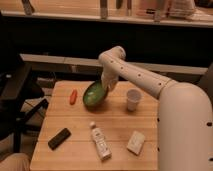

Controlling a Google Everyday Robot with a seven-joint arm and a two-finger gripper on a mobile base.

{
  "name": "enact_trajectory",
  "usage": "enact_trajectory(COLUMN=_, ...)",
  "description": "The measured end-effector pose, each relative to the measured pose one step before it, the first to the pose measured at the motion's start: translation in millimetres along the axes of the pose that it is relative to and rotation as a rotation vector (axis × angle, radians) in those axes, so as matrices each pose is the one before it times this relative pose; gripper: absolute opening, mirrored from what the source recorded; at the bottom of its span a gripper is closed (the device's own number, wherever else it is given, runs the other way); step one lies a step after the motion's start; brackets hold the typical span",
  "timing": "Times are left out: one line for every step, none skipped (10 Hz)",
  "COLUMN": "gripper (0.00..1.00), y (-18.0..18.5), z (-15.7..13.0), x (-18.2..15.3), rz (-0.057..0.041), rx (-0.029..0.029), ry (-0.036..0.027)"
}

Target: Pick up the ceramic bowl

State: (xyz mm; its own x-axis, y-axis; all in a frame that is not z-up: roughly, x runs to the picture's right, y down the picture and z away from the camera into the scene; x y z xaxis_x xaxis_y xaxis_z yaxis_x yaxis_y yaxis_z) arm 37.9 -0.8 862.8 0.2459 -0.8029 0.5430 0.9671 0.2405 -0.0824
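1. You are looking at a scene under warm, yellowish indoor light that falls from above. The wooden table [117, 125] and the white arm [145, 80] are the brightest areas.
2. Behind the table the background drops to near black. Only the ledge [75, 11] along the top and the rail behind the table catch a pale band of light.
3. The gripper [106, 86], clamped on the far rim of the ceramic bowl [94, 96], is well lit and looks pale.
4. The tilted bowl throws a soft shadow onto the wood beneath it.
5. The white cup [132, 99] and the bottle [100, 141] cast short, diffuse shadows.
6. The chair [17, 95] on the left sinks into the darkness.
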Motion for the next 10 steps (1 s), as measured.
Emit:
enact_trajectory(gripper=0.01, y=0.85, z=-7.62, x=1.63, rz=0.00009, rx=0.00307, ry=0.00293)
enact_trajectory(gripper=0.01, y=0.49, z=-5.0, x=1.11, rz=-0.00017, rx=0.00201, ry=0.00239)
enact_trajectory(gripper=0.01, y=0.69, z=-3.08, x=0.21, rz=-0.00106, rx=0.00114, ry=0.00233)
enact_trajectory(gripper=0.01, y=-0.48, z=-0.54, x=-0.18, rz=-0.0014, rx=0.00133, ry=0.00171)
enact_trajectory(gripper=0.01, y=-1.54, z=-2.44, x=0.14, rz=-0.00203, rx=0.00256, ry=0.00312)
enact_trajectory(gripper=0.01, y=-1.55, z=-2.91, x=0.08, rz=-0.00125, rx=0.00426, ry=0.00296)
enact_trajectory(gripper=0.01, y=0.15, z=-1.36, x=0.11, rz=0.00046, rx=0.00115, ry=0.00108)
enact_trajectory(gripper=0.01, y=0.83, z=-1.92, x=0.52, rz=0.00172, rx=0.00276, ry=0.00158)
enact_trajectory(gripper=0.01, y=0.03, z=-3.53, x=0.55, rz=-0.00056, rx=0.00168, ry=0.00174)
enact_trajectory(gripper=0.01, y=-0.27, z=-1.44, x=-0.12, rz=-0.00115, rx=0.00053, ry=0.00015)
